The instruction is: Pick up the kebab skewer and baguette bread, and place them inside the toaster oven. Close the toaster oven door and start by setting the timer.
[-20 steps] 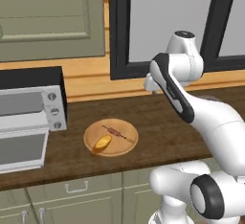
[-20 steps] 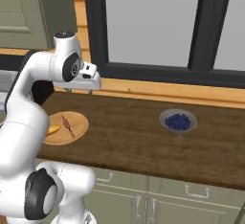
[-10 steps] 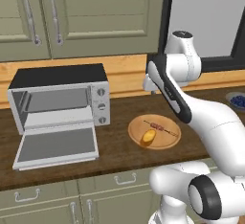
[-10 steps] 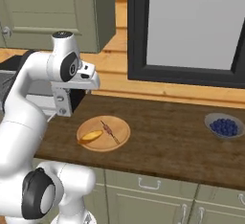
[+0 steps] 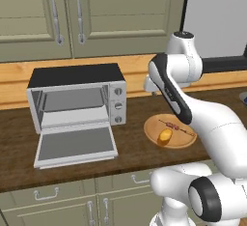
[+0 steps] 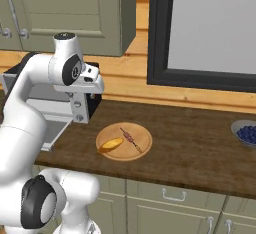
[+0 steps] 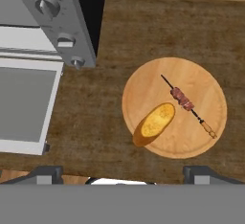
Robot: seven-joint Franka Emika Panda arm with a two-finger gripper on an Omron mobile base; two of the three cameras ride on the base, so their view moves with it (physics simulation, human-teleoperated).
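The kebab skewer (image 7: pixel 186 101) and the golden baguette bread (image 7: pixel 154 122) lie side by side on a round wooden plate (image 7: pixel 158 82), the loaf to the skewer's left. In the base views I see the skewer (image 5: pixel 176 126) and loaf (image 5: pixel 165 136) just right of the silver toaster oven (image 5: pixel 77 97). The toaster oven door (image 5: pixel 75 146) hangs down open, baring the grey inside. My gripper (image 7: pixel 123 174) is open and holds nothing. It hovers high over the counter between oven and plate (image 6: pixel 125 150), the hand (image 6: pixel 79 114) pointing down.
Three round knobs (image 7: pixel 64 40) run down the oven's right side. A bowl of blueberries (image 6: pixel 245 133) stands far right on the dark wooden counter (image 6: pixel 190 143). Cabinets hang above the oven, and a dark-framed window (image 6: pixel 210 28) sits behind the counter.
The whole scene has slid right in both base views as the base drove left, bringing the oven fully into sight. Plate, loaf and skewer lie as before. The gripper stays open.
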